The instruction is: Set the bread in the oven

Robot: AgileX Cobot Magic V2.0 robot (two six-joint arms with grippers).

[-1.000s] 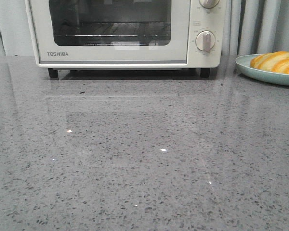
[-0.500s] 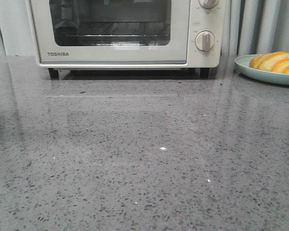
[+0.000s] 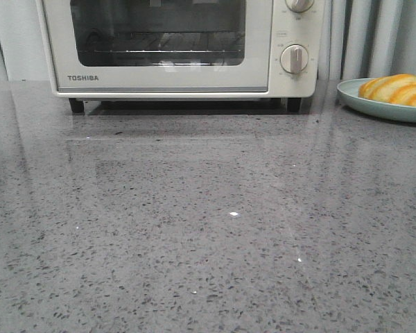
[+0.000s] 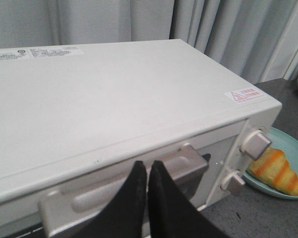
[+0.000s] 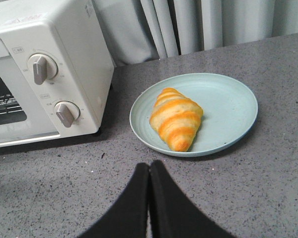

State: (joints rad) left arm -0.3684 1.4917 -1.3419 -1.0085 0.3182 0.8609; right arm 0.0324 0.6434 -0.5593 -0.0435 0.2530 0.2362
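We saw the bread (image 5: 177, 118) on its plate (image 5: 228, 106) at right-wrist frame centre, the oven (image 3: 173, 48) door shut. Both tools (left tool (image 4: 147, 171), right tool (image 5: 149, 173)) were pressed closed, holding nothing.

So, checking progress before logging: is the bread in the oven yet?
No, the bread lies on the plate, beside the oven.

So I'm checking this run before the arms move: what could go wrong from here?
The oven door is shut, so it must open before the bread goes in. The left gripper is shut just above the door handle and could slip off it. The bread lies loose on the plate, so the shut right gripper could push both.
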